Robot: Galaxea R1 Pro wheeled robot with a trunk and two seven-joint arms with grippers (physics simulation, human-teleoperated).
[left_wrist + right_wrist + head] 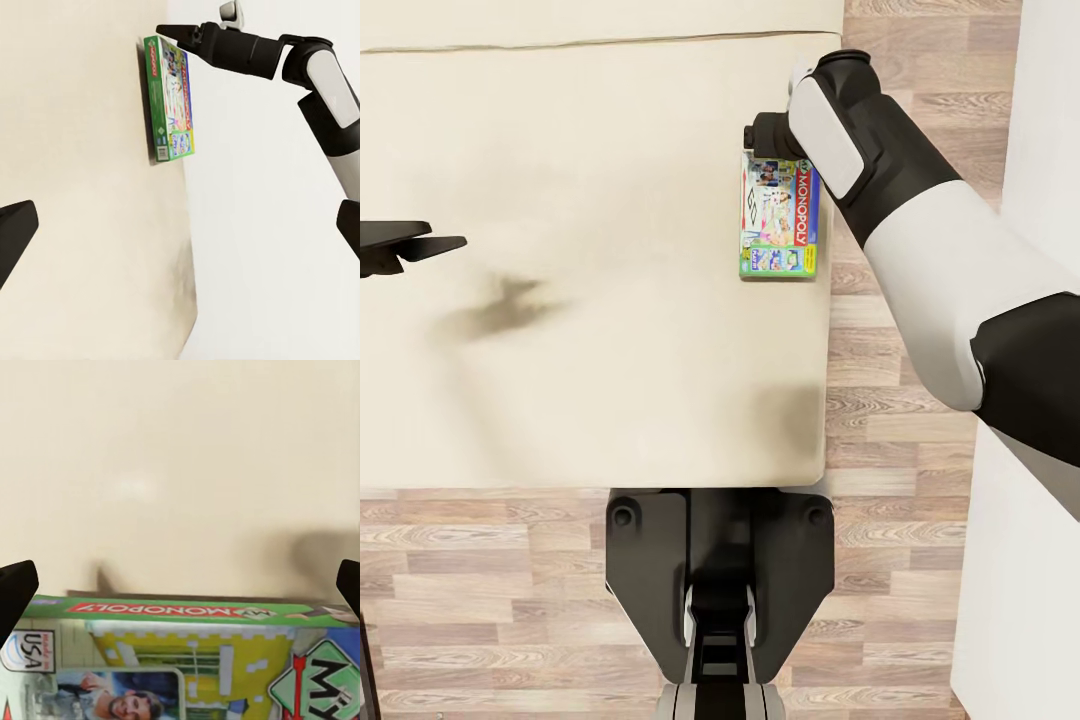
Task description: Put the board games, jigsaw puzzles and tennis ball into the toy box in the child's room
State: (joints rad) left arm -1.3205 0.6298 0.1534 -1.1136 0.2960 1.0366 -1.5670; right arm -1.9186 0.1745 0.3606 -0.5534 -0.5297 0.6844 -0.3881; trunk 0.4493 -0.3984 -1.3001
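The game (pixel 778 221) is a thin green-edged box with red Monopoly letters, and we see it lying flat on the bed (pixel 590 300), close to the bed's right edge. In the left wrist view the game (pixel 171 105) looks like a thin slab right by that edge, with the bed (pixel 82 187) wide and bare beside it. Our right fingers (pixel 765 133) are at the far short end of the game, right up by it. In the left wrist view the right fingers (pixel 176 34) reach down at that end of the box, but we cannot tell if they touch it. In the right wrist view the game (pixel 187 660) is just below us, and the two dark fingertips (pixel 15 589) stand wide apart at the two sides, not squeezing anything. Our left fingers (pixel 405 245) hang over the left part of the bed, well apart from the game, with a soft shadow under them. In the left wrist view one dark tip (pixel 15 232) and another at the far side are spread wide with nothing between them. Past the bed's edge is a wood floor (pixel 900 420), and a white wall (pixel 1030 600) stands on the right.
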